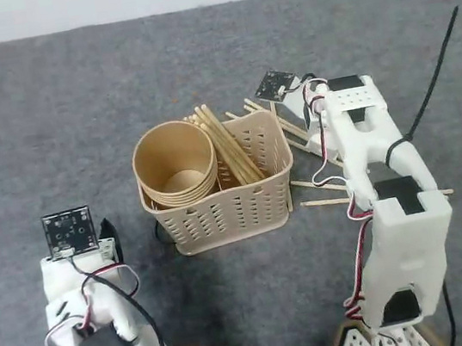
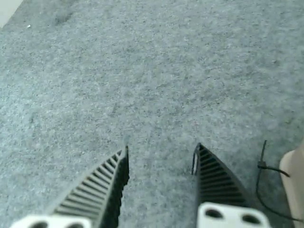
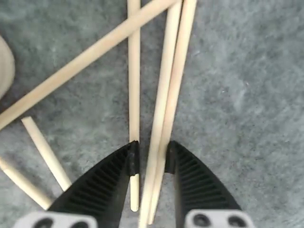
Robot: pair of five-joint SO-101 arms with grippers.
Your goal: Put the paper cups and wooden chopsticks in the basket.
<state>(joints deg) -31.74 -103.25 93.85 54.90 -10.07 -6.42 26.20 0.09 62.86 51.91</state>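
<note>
From the high view, find the paper cups [image 1: 174, 160] nested upright in one half of the basket [image 1: 220, 218], with a bundle of wooden chopsticks [image 1: 228, 143] leaning across the other half, so seemingly already delivered. Count several loose chopsticks [image 1: 318, 184] lying on the grey surface [image 1: 47, 105] just beside the basket, under the right arm [image 1: 366, 144], bent down over them presumably to collect the remainder. Spot the left arm [image 1: 81, 274] parked well apart from the basket, likely to keep out of the way. In the left wrist view, see the left gripper [image 2: 161, 148] with fingers [image 2: 111, 178] spread apart, holding nothing, above bare surface. In the right wrist view, see the right gripper [image 3: 153, 145] low over the scattered sticks, fingers [image 3: 104, 180] still closing around a pair of chopsticks [image 3: 164, 95] lying side by side, apparently meaning to clamp both at once to save a trip. Note a third stick [image 3: 134, 71] running by one finger, outside the gap.
</note>
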